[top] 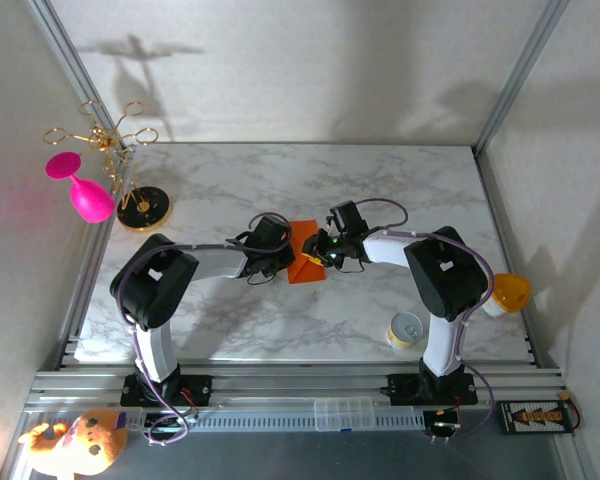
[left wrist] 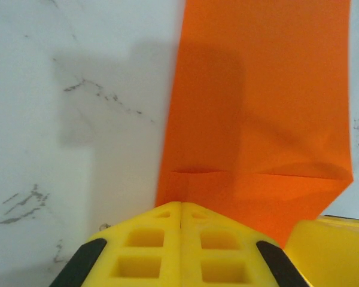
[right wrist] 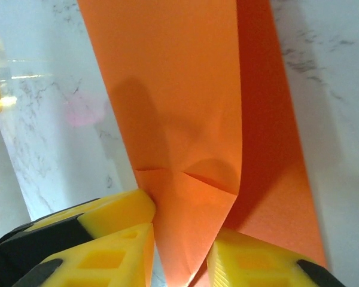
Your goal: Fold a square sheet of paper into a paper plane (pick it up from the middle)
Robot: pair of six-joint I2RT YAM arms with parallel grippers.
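Part-folded beyond and left of the yellow can (top: pixel 407 330), the square sheet of paper (top: pixel 305 262) meets the clenched left gripper (left wrist: pixel 180 206) while the right gripper (right wrist: pixel 182 236), jaws parted, straddles its raised flap, so an uneven squeeze could crease it crooked.

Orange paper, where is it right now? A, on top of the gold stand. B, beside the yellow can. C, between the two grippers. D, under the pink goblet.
C: the orange paper lies between the left gripper on one side and the right gripper on the other.
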